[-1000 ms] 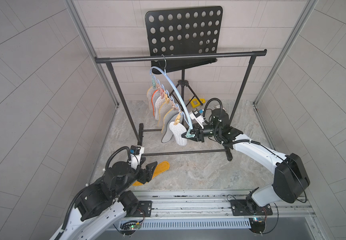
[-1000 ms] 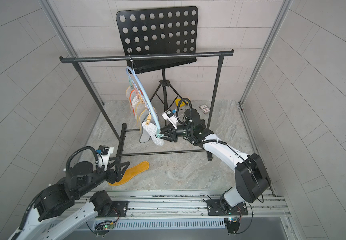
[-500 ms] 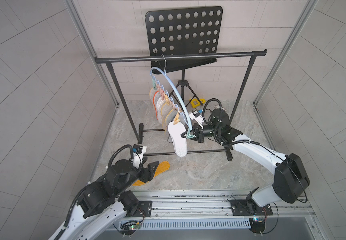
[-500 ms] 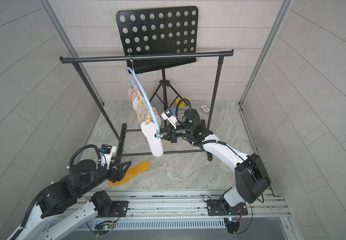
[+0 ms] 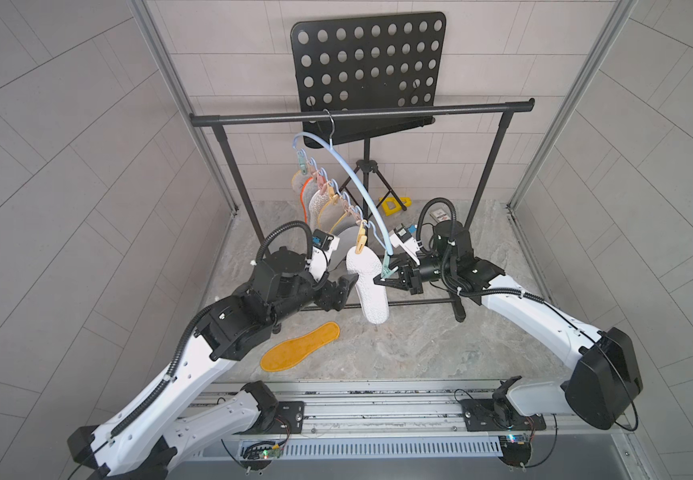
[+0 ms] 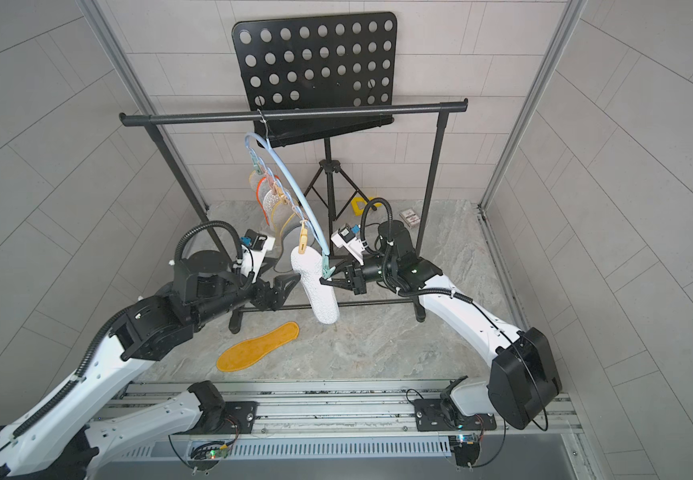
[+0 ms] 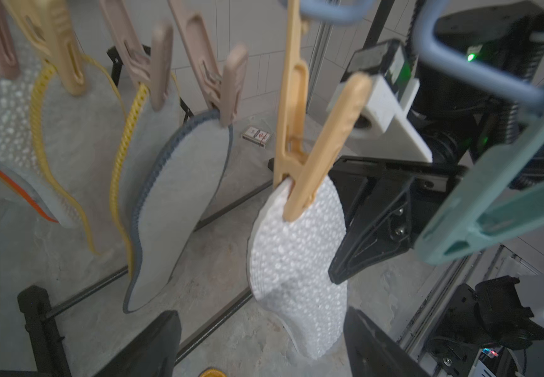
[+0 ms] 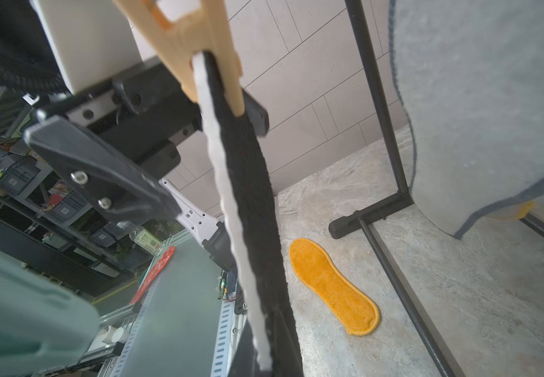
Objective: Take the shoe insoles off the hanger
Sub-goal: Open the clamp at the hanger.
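Note:
The pale blue hanger (image 5: 357,178) hangs by its hook from the black rack. Several shoe insoles (image 5: 319,203) are clipped under it. The front one, black with a white pebbled underside (image 5: 367,286), hangs from a peach clip (image 7: 296,130). My right gripper (image 5: 378,281) is shut, and its fingertips pinch this insole's right edge just below the empty mint clip (image 5: 386,268). My left gripper (image 5: 342,293) is open on the insole's other side. In the left wrist view the insole's lower end (image 7: 300,293) hangs between its fingers (image 7: 153,346) without touching them. A mustard-yellow insole (image 5: 301,347) lies on the floor.
The black rack (image 5: 361,114) spans the cell, and its base bars (image 5: 419,301) run along the floor under both grippers. A black perforated music stand (image 5: 369,62) stands behind it. A small box (image 5: 438,215) and a yellow piece (image 5: 392,204) lie at the back.
My left arm rose from beside the yellow insole to the hanging black insole and opened wider. My right gripper closed. The front insole went from tilted to hanging straight down.

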### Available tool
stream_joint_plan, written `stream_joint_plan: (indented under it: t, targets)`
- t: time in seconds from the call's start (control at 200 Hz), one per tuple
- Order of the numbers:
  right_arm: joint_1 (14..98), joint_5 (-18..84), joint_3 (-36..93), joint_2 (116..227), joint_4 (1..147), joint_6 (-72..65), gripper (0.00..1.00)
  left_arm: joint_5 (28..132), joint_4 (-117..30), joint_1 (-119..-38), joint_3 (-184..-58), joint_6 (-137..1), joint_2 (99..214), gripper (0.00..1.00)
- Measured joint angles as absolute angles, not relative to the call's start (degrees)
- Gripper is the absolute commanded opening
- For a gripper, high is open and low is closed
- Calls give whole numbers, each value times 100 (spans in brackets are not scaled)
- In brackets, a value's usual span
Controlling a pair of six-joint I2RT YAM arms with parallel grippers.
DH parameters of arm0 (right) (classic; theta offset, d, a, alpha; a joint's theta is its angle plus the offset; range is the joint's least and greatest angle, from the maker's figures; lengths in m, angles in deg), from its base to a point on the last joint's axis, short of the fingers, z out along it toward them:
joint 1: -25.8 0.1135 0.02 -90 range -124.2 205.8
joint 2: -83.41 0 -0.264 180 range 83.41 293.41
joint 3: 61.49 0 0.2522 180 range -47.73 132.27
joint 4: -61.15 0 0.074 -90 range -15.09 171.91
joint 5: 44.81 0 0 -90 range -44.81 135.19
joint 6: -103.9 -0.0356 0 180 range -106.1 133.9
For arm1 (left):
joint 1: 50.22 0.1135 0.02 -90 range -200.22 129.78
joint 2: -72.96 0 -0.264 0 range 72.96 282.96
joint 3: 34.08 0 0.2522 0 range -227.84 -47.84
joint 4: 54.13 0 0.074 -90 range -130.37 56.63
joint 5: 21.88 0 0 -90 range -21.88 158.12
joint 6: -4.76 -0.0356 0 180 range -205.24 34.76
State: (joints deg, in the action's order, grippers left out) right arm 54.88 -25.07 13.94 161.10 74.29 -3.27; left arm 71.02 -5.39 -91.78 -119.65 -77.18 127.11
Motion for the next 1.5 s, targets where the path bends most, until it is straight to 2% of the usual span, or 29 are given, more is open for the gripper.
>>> stream_joint_plan:
  t: [0.265,0.58,0.711,0.896,0.981,1.186,1.496]
  targets:
    - [5488,-2507,1267,15823,7619,-213,2,8114,-759,-8234,-12610,-7784,13426,84]
    - [5464,-2520,1191,15721,7717,-198,2,9773,-928,-8057,-12839,-7950,13898,85]
    - [5464,-2531,1191,15721,7689,-200,2,9858,-700,-8050,-12914,-8171,13846,84]
    - [5466,-2529,1191,15721,7709,-208,2,9436,-27,-8050,-13228,-8625,13623,84]
    - [5466,-2529,1191,15721,7739,-217,2,9370,146,-8050,-13303,-8754,13509,76]
    - [5466,-2529,1191,15732,7785,-219,2,9836,358,-8050,-13528,-8874,13710,81]
    - [5475,-2527,1193,15804,7785,-222,1,10374,-14,-8050,-13569,-8872,14263,78]
